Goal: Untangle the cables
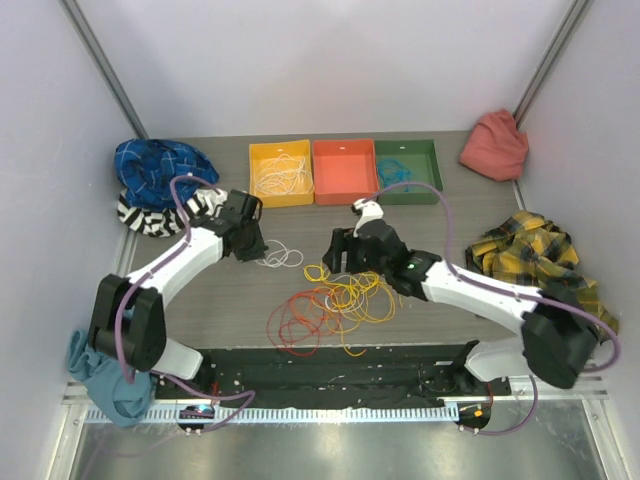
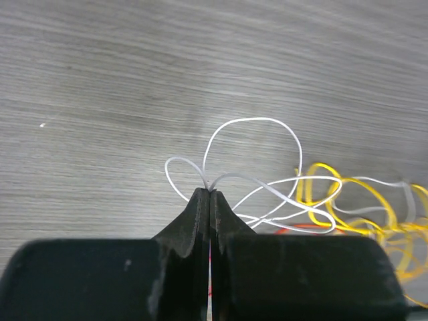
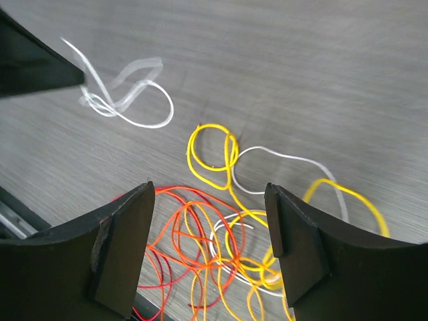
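Note:
The cables lie in a loose tangle at mid-table. A white cable [image 1: 280,256] loops at the left, yellow cables [image 1: 350,292] lie in the middle, and orange and red cables [image 1: 300,320] are nearer the front. My left gripper [image 1: 250,245] is shut on the white cable [image 2: 254,119], which is pinched at its fingertips [image 2: 209,192]. My right gripper [image 1: 335,255] hangs open above the yellow loops [image 3: 210,126] and orange strands [image 3: 177,194]. Nothing sits between its fingers [image 3: 207,194]. The white cable [image 3: 137,124] shows at the upper left of the right wrist view.
Three trays line the back: a yellow tray [image 1: 256,150] holding white cables, an orange tray [image 1: 345,175], and a green tray [image 1: 432,170] with a teal cable. Cloths lie around the edges: blue [image 1: 160,165], striped [image 1: 150,215], pink [image 1: 495,145], plaid [image 1: 535,250] and teal [image 1: 100,380].

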`<action>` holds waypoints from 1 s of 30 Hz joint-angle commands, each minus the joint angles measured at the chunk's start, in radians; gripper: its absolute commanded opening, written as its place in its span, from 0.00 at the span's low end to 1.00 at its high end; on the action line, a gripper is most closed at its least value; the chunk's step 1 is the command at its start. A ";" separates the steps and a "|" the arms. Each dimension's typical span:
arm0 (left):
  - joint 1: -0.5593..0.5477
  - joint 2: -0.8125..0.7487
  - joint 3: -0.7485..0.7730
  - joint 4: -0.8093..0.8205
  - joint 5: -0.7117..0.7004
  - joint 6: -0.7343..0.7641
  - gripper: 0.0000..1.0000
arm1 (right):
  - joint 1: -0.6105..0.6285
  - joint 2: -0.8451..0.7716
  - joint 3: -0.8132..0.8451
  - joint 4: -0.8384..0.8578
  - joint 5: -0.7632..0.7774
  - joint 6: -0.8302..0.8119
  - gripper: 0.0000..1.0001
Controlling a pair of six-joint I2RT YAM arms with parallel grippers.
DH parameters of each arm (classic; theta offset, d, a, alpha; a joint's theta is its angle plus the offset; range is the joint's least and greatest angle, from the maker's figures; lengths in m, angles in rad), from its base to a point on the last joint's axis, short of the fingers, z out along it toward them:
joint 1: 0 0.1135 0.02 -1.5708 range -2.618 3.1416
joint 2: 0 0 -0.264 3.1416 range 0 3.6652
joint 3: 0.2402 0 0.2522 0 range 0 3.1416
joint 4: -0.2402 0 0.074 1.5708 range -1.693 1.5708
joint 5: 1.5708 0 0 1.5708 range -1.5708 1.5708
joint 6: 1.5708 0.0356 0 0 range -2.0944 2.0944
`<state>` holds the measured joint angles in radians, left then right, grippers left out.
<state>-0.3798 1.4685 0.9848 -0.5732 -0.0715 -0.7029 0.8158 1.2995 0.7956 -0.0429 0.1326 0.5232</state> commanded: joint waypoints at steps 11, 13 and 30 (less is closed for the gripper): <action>-0.008 -0.201 0.040 -0.045 0.065 -0.015 0.00 | 0.005 0.158 0.085 0.293 -0.225 0.127 0.73; -0.010 -0.209 0.038 -0.050 0.067 -0.017 0.00 | 0.005 0.168 0.096 0.308 -0.231 0.135 0.73; -0.013 -0.258 0.049 -0.070 0.091 -0.020 0.00 | 0.003 0.362 0.183 0.353 -0.258 0.172 0.52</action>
<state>-0.3878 1.2457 0.9936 -0.6312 0.0025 -0.7235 0.8162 1.6749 0.9237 0.2398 -0.1246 0.6807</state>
